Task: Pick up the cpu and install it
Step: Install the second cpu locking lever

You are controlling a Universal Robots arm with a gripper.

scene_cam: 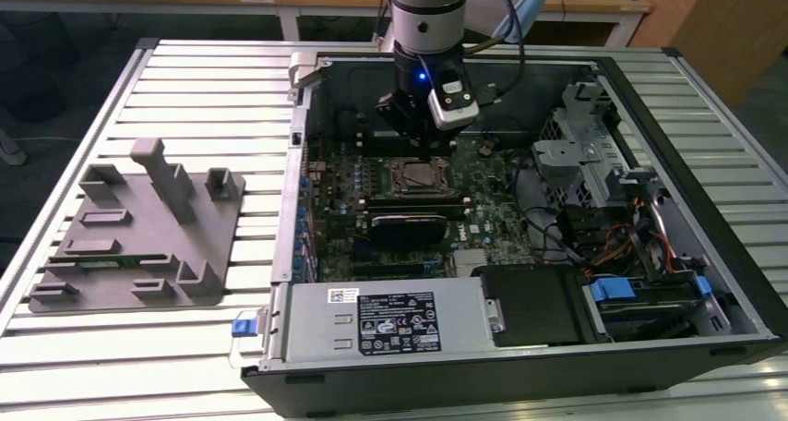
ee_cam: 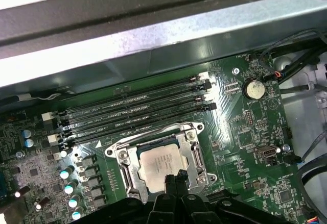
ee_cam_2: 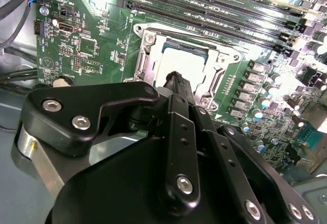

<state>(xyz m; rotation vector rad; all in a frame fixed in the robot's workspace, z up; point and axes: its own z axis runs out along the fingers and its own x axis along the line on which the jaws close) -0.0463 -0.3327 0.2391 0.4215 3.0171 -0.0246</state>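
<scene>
1. Cpu sits in its socket on the green motherboard inside the open computer case in the exterior view. The gripper hangs straight over it from the arm. A black finned cooler lies just below the socket in that view, and the memory slots run between them. Toward the exterior view's right are a metal drive cage and a bundle of coloured cables; a power supply fills the near edge. On the slatted worktop, well apart to the exterior view's left, stands a grey holder.

2. In the second wrist view the cpu lies flat inside the metal socket frame, its silver top facing up. The gripper is just above its near edge, the black fingers drawn together with no gap showing and nothing held between them. Whether the tips touch the chip I cannot tell. Memory slots run beyond the socket.

3. In the first wrist view the cpu rests square in the socket frame, with the gripper over its edge. Four memory slots lie beside the frame, a row of capacitors stands near one side, and a coin battery sits farther off by the case wall.
</scene>
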